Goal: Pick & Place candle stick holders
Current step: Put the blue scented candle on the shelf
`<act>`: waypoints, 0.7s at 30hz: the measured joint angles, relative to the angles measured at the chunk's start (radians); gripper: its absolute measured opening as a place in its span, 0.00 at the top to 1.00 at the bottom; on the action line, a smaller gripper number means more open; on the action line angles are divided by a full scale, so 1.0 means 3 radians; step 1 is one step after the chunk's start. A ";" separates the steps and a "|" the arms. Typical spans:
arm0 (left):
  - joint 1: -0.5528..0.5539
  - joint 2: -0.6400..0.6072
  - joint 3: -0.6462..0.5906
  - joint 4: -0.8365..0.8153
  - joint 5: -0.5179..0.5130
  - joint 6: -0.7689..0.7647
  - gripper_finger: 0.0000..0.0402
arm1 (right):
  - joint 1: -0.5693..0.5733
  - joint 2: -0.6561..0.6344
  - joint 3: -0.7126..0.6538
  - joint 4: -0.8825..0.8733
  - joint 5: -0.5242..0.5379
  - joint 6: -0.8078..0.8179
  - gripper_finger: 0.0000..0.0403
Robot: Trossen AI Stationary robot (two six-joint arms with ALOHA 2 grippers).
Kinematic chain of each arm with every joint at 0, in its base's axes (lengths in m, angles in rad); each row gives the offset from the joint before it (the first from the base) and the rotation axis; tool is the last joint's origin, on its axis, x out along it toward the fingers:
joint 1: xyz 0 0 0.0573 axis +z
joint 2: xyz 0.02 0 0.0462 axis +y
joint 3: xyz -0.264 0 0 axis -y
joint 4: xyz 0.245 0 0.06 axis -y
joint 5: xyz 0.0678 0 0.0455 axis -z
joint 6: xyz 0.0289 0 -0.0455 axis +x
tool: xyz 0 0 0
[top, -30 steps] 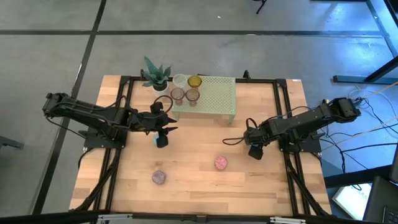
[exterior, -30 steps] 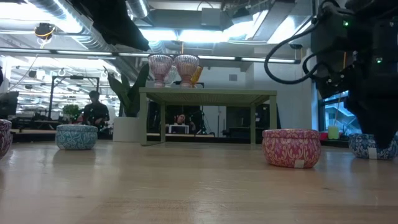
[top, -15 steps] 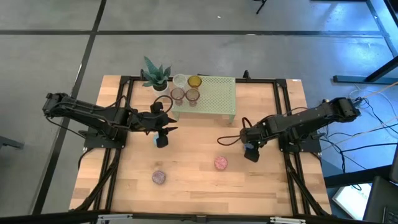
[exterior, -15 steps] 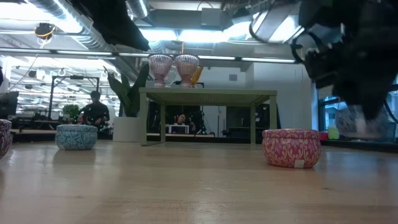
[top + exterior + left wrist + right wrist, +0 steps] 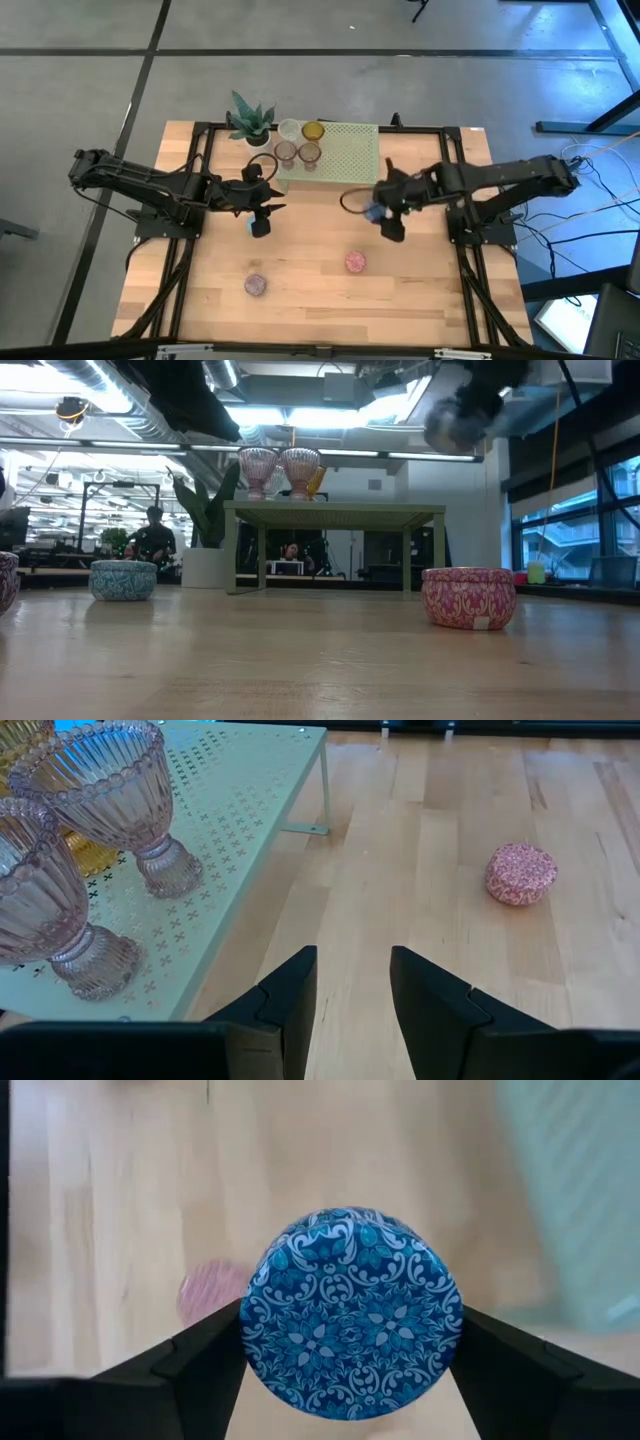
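My left gripper [image 5: 262, 216] sits at the table's 9 o'clock side, fingers [image 5: 290, 995] parted with nothing between them, high above the table, its wrist over a blue patterned tin [image 5: 252, 228] on the wood. A mauve tin [image 5: 256, 285] lies toward 7 o'clock. Potted plant [image 5: 249, 119] at 11 o'clock. Beside it the green stand [image 5: 350, 160] at 12 carries two mauve glass holders [image 5: 286, 152], an amber one [image 5: 313, 131] and a clear one [image 5: 289, 128]. A pink tin [image 5: 355, 262] rests near centre, toward 5 o'clock. My right gripper [image 5: 374, 212] is up off the table just right of the stand, clamped on a second blue tin [image 5: 351, 1311].
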 joint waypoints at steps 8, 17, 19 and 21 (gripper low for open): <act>0.0001 -0.0001 0.0000 0.0022 0.0000 0.0000 0.69 | -0.0695 0.0364 0.0637 -0.0209 0.0249 -0.0830 0.23; 0.0001 -0.0001 0.0000 0.0028 0.0000 -0.0077 0.69 | -0.1492 0.1109 0.1397 -0.0707 0.0248 -0.1470 0.23; 0.0001 -0.0001 0.0000 0.0023 0.0000 -0.0123 0.69 | -0.1621 0.1256 0.1496 -0.0770 0.0246 -0.1556 0.23; 0.0001 -0.0001 0.0000 0.0022 0.0001 -0.0155 0.69 | -0.1729 0.1388 0.1575 -0.0824 0.0225 -0.1638 0.23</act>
